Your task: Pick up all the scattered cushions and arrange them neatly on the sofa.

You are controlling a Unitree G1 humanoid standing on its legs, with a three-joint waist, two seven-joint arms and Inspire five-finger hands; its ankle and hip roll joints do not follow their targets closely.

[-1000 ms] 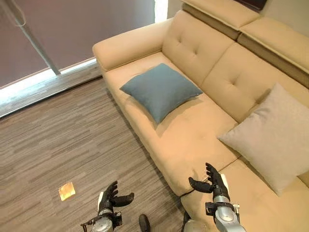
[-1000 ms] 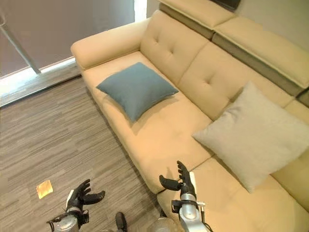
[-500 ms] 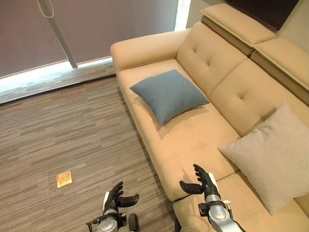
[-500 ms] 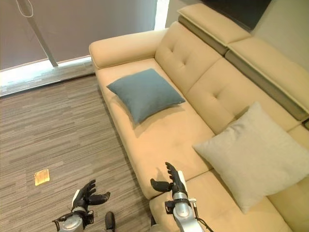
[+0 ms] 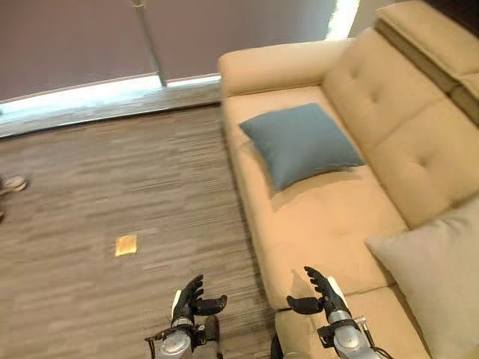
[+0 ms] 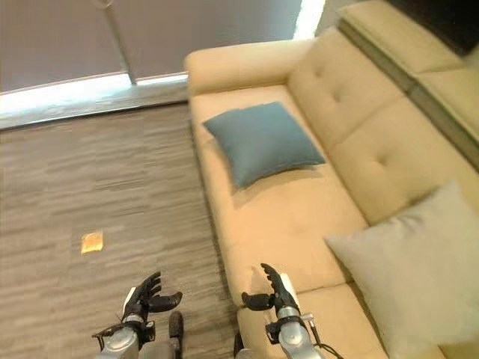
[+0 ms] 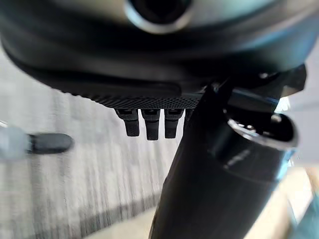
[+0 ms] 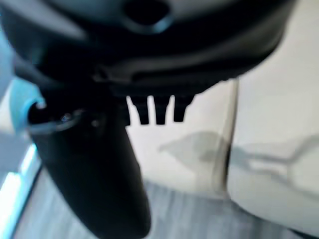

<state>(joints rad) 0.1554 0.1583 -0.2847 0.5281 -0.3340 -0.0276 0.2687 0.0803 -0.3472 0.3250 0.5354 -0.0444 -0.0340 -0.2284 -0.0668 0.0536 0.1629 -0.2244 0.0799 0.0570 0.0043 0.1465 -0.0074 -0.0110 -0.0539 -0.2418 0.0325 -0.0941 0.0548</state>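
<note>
Fingers of both hands are spread and hold nothing: the left hand (image 5: 189,302) hangs over the wooden floor (image 5: 112,187), the right hand (image 5: 320,294) over the front edge of the sofa (image 5: 322,217). A blue cushion (image 5: 299,142) lies flat near the sofa's armrest end; a beige cushion (image 5: 438,277) leans against the backrest.

Beige cushion (image 6: 408,273) cut off at lower right frame edge; small shoe-like object (image 5: 13,183) at far left edge, clipped and too small to identify.
</note>
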